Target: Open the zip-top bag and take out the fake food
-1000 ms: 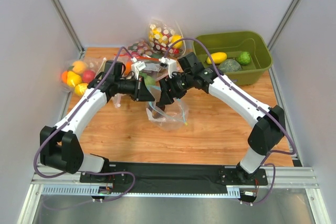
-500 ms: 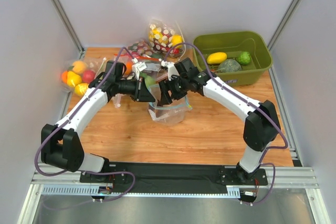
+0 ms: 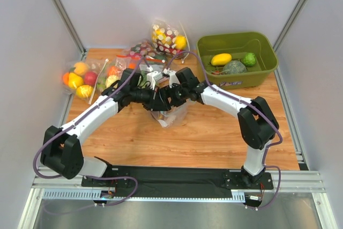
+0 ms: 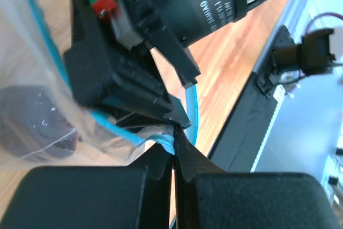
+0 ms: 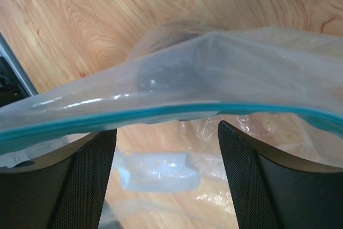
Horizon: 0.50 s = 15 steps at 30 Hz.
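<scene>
The zip-top bag (image 3: pixel 172 113) hangs between my two grippers over the middle of the table. My left gripper (image 3: pixel 157 100) is shut on its teal zipper strip (image 4: pixel 161 142); the jaws pinch the strip's end. A dark purple piece of fake food (image 4: pixel 29 130) sits inside the bag. My right gripper (image 3: pixel 170 96) is open, its fingers (image 5: pixel 86 181) wide apart. The teal strip (image 5: pixel 161 112) runs across just beyond its fingertips, and the bag's white label (image 5: pixel 158 171) shows between them. A yellow lemon (image 3: pixel 221 59), a green ball (image 3: pixel 248 59) and a grey-green leafy piece (image 3: pixel 234 67) lie in the green bin (image 3: pixel 267 71).
A clear bag of orange and yellow fruits (image 3: pixel 79 77) lies at the left edge. A polka-dot bag (image 3: pixel 167 38) and a bag with a pink-red zipper (image 3: pixel 131 57) lie at the back. The green bin stands at the back right.
Both grippers have come together over the table's middle. The bag, earlier spread between them, now hangs bunched below. The left arm moved right and the right arm moved left.
</scene>
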### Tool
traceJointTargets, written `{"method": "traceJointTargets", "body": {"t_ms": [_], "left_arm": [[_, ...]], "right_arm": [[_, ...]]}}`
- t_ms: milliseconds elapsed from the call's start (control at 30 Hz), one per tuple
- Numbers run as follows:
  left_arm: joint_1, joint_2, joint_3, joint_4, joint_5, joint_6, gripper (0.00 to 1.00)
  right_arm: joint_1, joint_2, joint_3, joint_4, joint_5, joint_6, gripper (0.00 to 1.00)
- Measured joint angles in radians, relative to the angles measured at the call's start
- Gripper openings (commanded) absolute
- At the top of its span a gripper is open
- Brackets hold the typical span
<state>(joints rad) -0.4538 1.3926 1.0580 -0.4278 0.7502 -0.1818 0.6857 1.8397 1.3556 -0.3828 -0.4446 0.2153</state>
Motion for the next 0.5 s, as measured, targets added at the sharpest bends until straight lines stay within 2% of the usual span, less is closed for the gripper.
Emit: {"method": "traceJointTargets", "body": {"t_ms": [500], "left_arm": [[0.003,-0.255,-0.294,0.157,-0.329,-0.135,0.0]], "right_arm": [[0.064,0.076,-0.017,0.203,0.064,0.035,0.8]]}}
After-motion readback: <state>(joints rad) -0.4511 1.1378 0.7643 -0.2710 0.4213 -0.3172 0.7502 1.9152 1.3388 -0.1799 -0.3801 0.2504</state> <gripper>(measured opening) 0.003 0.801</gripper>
